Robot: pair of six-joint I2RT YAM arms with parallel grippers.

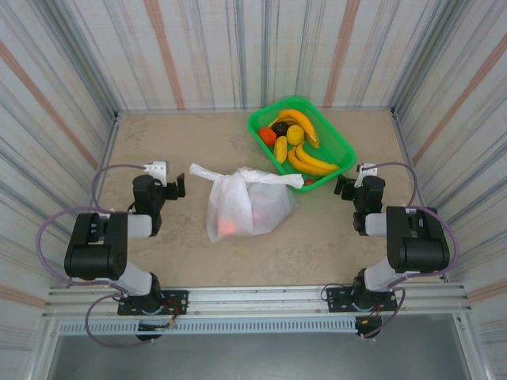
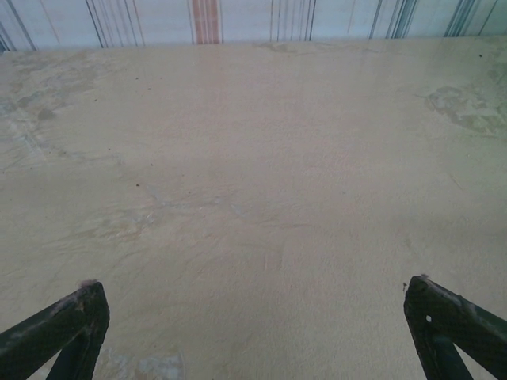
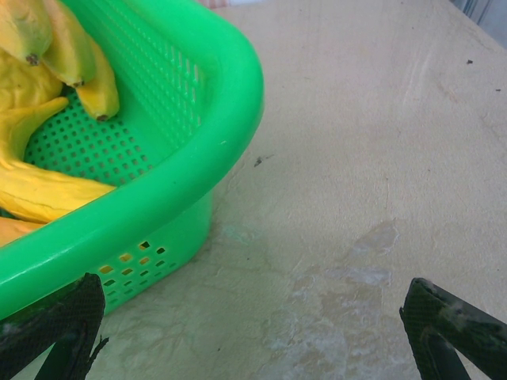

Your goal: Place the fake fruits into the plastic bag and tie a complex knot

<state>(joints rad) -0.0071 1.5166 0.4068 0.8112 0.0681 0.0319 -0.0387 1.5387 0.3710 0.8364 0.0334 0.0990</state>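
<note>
Few fake fruits (image 1: 230,226) inside the plastic bag (image 1: 265,202) can be made out, just reddish blurs through crinkled translucent white film. It lies mid-desk (image 1: 158,142) between the left tool (image 1: 176,188) and right tool (image 1: 342,187), both wide open and empty. Bananas (image 1: 310,162) sit in the green basket (image 1: 339,136), just behind the bag.

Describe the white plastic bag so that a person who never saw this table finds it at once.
On the beige table, look at the middle, in front of the green basket. The plastic bag lies there. It alone is white, crinkled and translucent, with a reddish fruit showing through.
</note>
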